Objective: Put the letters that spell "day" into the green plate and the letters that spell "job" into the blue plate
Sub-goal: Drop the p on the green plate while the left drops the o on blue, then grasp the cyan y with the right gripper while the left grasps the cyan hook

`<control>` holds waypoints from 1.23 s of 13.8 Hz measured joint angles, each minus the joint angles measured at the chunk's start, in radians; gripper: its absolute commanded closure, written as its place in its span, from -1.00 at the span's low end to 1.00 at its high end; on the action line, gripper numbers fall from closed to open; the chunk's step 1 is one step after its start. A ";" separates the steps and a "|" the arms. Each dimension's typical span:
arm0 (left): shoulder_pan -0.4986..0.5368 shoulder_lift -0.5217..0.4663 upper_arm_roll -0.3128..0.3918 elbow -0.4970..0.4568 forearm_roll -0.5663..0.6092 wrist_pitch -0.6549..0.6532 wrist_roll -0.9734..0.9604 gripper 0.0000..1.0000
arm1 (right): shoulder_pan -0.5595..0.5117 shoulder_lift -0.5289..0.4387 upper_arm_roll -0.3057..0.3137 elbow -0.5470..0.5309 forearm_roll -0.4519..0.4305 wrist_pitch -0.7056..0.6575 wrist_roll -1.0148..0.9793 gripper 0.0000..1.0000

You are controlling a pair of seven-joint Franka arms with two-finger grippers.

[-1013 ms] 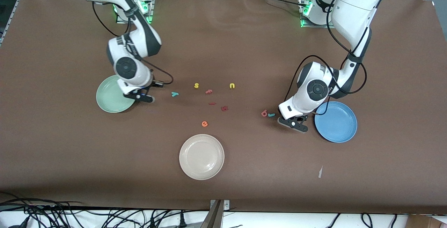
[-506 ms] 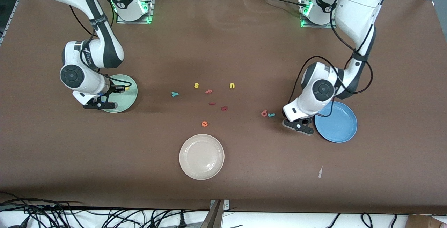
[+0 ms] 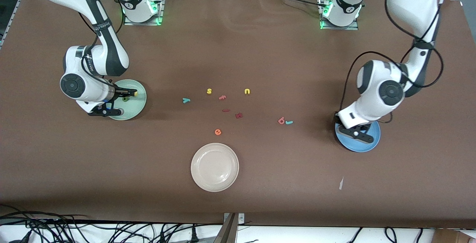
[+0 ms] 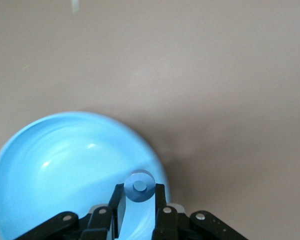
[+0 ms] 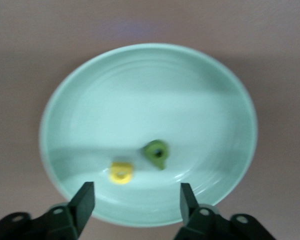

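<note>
Right gripper point(image 5: 135, 200) released over green plate point(image 3: 138, 106); yellow "a" point(image 5: 121, 173), green "d" point(image 5: 156, 152) inside. Left gripper point(image 4: 139, 210) grasping blue "o" point(image 4: 139, 186) over blue plate point(image 4: 50, 170). We next release "o", fetch teal "y" point(image 3: 186, 100), "b" point(image 3: 281, 120), "j" point(image 3: 289, 122) mid-table.

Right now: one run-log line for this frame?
left gripper: shut on blue "o" over blue plate | right gripper: open over green plate | in green plate: yellow "a", green "d"

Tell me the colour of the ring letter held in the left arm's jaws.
Blue ring letter, seen best in the left wrist view.
</note>
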 measured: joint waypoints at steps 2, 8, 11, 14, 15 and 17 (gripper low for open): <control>0.021 -0.010 0.019 -0.021 0.000 0.002 0.046 -0.60 | 0.013 -0.005 0.042 0.052 0.035 -0.043 0.078 -0.97; -0.001 -0.020 0.008 -0.025 0.000 0.009 0.050 -0.61 | 0.161 0.040 0.121 0.151 0.044 -0.024 0.601 -0.96; -0.104 -0.016 -0.005 -0.027 -0.036 0.070 0.002 -0.60 | 0.235 0.084 0.122 0.147 0.044 0.084 0.839 -0.90; -0.233 0.027 -0.010 -0.035 -0.055 0.166 -0.067 -0.61 | 0.268 0.117 0.122 0.110 0.044 0.206 0.989 -0.84; -0.263 0.047 -0.010 -0.035 -0.056 0.199 -0.073 -0.61 | 0.279 0.123 0.122 0.097 0.044 0.241 1.020 -0.72; -0.301 0.081 -0.011 -0.028 -0.056 0.232 -0.075 -0.60 | 0.297 0.130 0.123 0.062 0.044 0.292 1.046 -0.63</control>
